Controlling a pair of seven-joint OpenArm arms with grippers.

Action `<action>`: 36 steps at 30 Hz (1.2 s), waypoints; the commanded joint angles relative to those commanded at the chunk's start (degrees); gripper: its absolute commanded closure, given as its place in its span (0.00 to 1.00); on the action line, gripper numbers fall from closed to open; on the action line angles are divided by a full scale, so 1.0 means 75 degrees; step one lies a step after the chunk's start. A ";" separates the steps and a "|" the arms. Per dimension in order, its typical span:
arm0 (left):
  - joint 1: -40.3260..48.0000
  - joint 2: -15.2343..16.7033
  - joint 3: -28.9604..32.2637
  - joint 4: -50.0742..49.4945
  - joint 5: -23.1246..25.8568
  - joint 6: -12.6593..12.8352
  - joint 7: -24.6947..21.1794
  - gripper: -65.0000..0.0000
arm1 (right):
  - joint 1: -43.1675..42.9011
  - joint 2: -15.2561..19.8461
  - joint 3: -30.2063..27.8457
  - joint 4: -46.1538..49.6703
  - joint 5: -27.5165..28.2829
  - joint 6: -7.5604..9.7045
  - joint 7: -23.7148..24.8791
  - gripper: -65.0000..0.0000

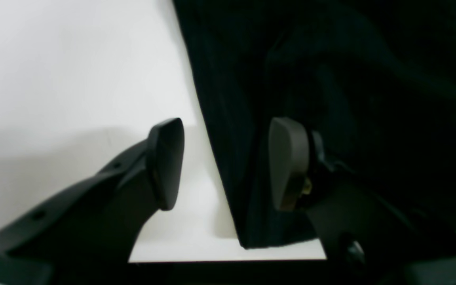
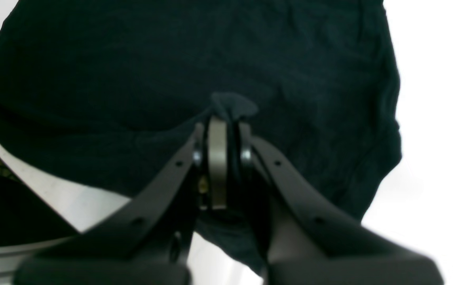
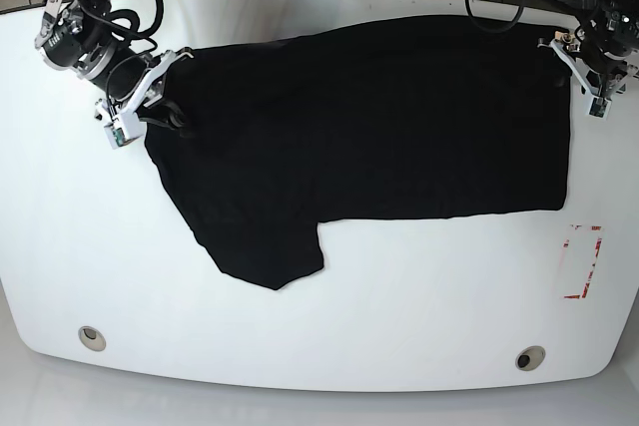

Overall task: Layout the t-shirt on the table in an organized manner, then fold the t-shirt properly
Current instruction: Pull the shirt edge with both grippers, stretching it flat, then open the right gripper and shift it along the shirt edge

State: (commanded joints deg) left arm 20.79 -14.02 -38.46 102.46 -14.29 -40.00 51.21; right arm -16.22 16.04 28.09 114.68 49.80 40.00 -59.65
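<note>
Beyond the grommet holes [image 3: 92, 337] along the near edge of the table [image 3: 399, 296], the t-shirt [image 3: 379, 127] is lying mostly spread but unfolded, the right gripper [image 2: 223, 130] clenching a shoulder bunch while the left gripper [image 1: 226, 162] is hanging open astride the hem.

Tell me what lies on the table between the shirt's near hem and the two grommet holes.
Nothing: in the base view, bare white table runs from the t-shirt to both grommet holes.

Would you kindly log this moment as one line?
t-shirt: spread on table | right gripper: shut on t-shirt | left gripper: open astride shirt edge
</note>
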 joint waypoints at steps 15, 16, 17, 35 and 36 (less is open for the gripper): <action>0.0012 0.0000 0.0012 0.0000 0.0000 0.0000 0.0000 0.50 | 0.1020 0.0176 0.0047 -0.1489 -0.0914 0.0000 0.0012 0.54; 0.0012 0.0000 0.0012 0.0000 0.0000 0.0000 0.0000 0.50 | 0.1090 0.0176 0.0059 -0.1559 -0.1055 0.0000 0.0012 0.50; 0.0023 0.0000 0.0012 0.0000 0.0000 0.0000 0.0000 0.50 | 0.1114 0.0176 0.0059 -0.1594 -0.1114 0.0000 0.0012 0.49; -0.0668 0.0645 -0.0762 -0.0012 -0.0610 0.0000 0.0023 0.49 | 0.0610 0.0117 0.0000 -0.1536 -0.1512 0.0000 0.0035 0.26; -0.0738 0.0680 -0.0750 -0.0023 -0.0551 0.0000 0.0023 0.49 | 0.0610 0.0117 0.0000 -0.1618 -0.1547 0.0000 0.0035 0.26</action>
State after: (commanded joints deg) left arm 15.25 -8.92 -44.09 102.29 -18.42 -40.00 51.38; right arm -11.65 16.92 28.09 102.55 38.20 40.00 -59.38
